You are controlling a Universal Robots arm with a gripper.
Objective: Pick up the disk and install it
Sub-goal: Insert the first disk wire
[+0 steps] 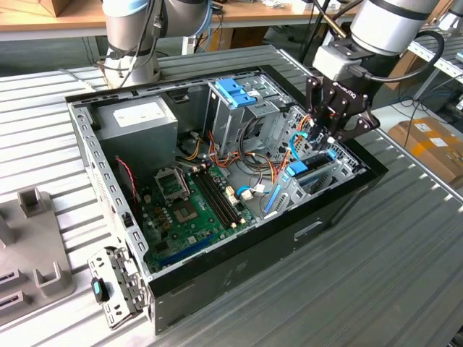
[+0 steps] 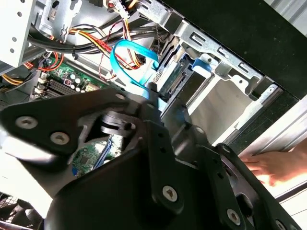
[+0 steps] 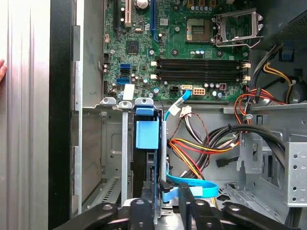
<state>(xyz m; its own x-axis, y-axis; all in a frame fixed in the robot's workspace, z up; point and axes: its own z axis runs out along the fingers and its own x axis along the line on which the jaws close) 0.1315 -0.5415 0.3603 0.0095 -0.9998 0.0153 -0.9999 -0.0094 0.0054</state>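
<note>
Work is centring on the open computer case (image 1: pixel 239 278), which is lying on its side in the middle of the ribbed desk (image 1: pixel 376 275). We are seeing the gripper (image 1: pixel 329 148) reaching down into the end of the case toward the exterior view's right, over a metal drive bay (image 3: pixel 110 158). The disk (image 3: pixel 146 136) is standing on edge inside that bay, with its light-blue rail showing in the first wrist view. The jaws are hanging right at the disk's near edge, but we cannot tell whether they are clamping it or released. A flat blue cable (image 3: pixel 196 189) is curling just beside the disk. The green motherboard (image 3: pixel 192 48) is lying beyond the bay, and a hand (image 2: pixel 278 165) is resting on the desk just outside the case wall.
</note>
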